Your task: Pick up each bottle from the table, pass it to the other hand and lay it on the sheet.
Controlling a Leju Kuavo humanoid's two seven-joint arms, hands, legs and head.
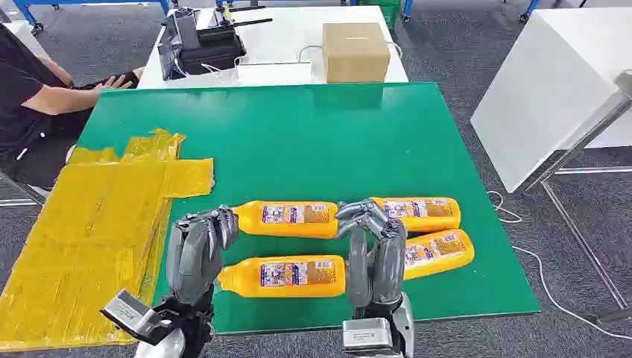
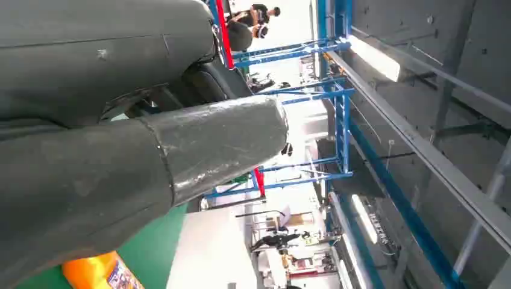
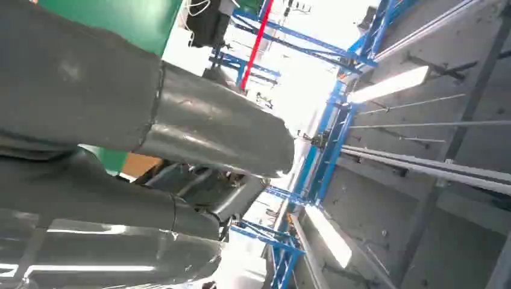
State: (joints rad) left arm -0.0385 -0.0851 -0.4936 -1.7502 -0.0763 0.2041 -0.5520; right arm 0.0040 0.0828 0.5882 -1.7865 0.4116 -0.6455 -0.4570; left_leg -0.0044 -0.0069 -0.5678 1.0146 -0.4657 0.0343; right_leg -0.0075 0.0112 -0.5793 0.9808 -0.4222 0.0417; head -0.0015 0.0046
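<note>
Several orange bottles with labels lie on their sides on the green table [image 1: 313,142]: one [image 1: 287,220] at front centre, one [image 1: 283,276] nearest the front edge, and two on the right [image 1: 421,213] [image 1: 441,252]. The yellow sheet [image 1: 97,224] covers the table's left part. My left hand [image 1: 197,250] is raised, fingers upward and empty, just left of the two centre bottles' caps. My right hand [image 1: 376,253] is raised likewise between the centre and right bottles, holding nothing. A bottle's end [image 2: 99,272] shows below the thumb [image 2: 199,150] in the left wrist view.
A person [image 1: 30,97] sits at the far left with a hand on their leg. Behind the green table a white table holds a cardboard box [image 1: 355,51] and a black device [image 1: 201,45]. A white panel [image 1: 551,89] leans at the right, a cable [image 1: 551,291] on the floor.
</note>
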